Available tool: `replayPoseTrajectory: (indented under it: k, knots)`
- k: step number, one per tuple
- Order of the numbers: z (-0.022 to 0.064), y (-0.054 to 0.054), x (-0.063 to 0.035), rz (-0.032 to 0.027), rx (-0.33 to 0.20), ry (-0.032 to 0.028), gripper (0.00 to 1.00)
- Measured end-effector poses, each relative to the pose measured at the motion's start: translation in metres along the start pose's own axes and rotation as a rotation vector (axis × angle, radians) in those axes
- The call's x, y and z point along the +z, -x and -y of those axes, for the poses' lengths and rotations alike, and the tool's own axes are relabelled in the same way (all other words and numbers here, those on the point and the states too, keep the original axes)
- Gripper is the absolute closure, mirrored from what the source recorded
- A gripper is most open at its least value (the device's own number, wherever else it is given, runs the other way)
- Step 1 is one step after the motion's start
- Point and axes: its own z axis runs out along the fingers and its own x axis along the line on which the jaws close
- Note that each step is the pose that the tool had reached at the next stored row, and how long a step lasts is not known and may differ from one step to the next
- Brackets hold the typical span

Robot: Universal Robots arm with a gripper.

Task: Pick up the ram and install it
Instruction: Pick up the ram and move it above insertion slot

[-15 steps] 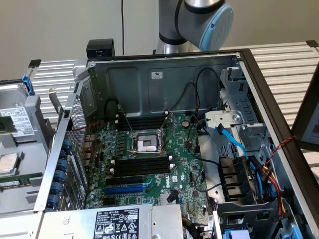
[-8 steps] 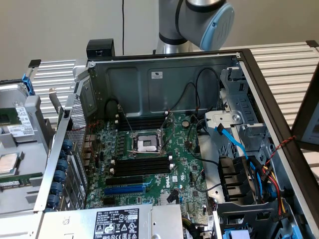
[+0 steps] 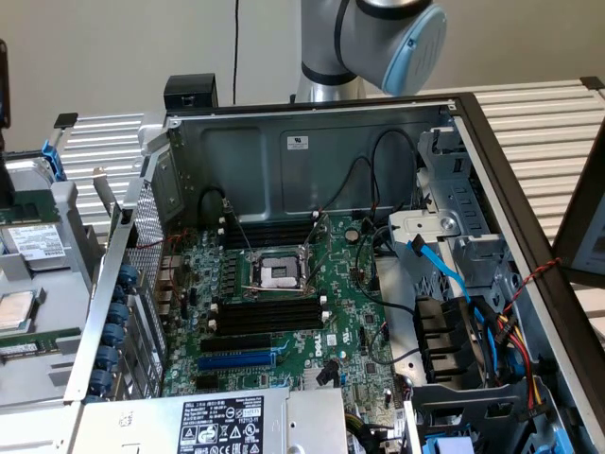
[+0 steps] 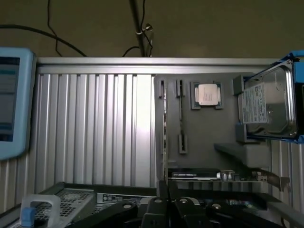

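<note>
Nearest in the exterior view, at six o'clock, sits a metal power-supply box (image 3: 222, 421) with a white label, inside an open computer case (image 3: 312, 151) that lies on a ribbed aluminium tabletop (image 3: 539, 118). Past the box spreads the green motherboard (image 3: 350, 312): first a blue slot (image 3: 236, 360), then a bank of long black slots (image 3: 269, 312) with white end clips, then the processor socket (image 3: 281, 272) at the middle of the dial. Behind the case's grey back panel, at twelve o'clock, the arm (image 3: 378, 38), grey with a pale blue cap, rises before a plain beige wall (image 3: 113, 47). At nine o'clock, the exterior view's left, a grey parts holder (image 3: 76, 222) stands on the same tabletop beside the case. It carries a hard drive (image 3: 33, 241) furthest back, a processor chip (image 3: 14, 307) nearer, and nearest the ram (image 3: 38, 345), a thin green stick standing on its long edge. In the wrist view the claw (image 4: 168, 204) shows as dark shapes close to the camera, and the ram (image 4: 213, 175) shows beyond it as a thin line running away on the holder's left side; whether they touch I cannot tell. The chip (image 4: 207, 93) and the drive (image 4: 266, 102) lie further out on the holder (image 4: 204, 133). Whether the claw is spread or pressed together cannot be told here
</note>
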Motion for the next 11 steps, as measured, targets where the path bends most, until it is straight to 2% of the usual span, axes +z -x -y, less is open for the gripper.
replayPoseTrajectory:
  k: [7, 11]
  knots:
    - [0.0318, 0.0, -0.0024, 0.0135, -0.001, 0.0001, 0.88]
    - [0.05, 0.0, -0.0037, 0.0184, -0.001, 0.0001, 0.88]
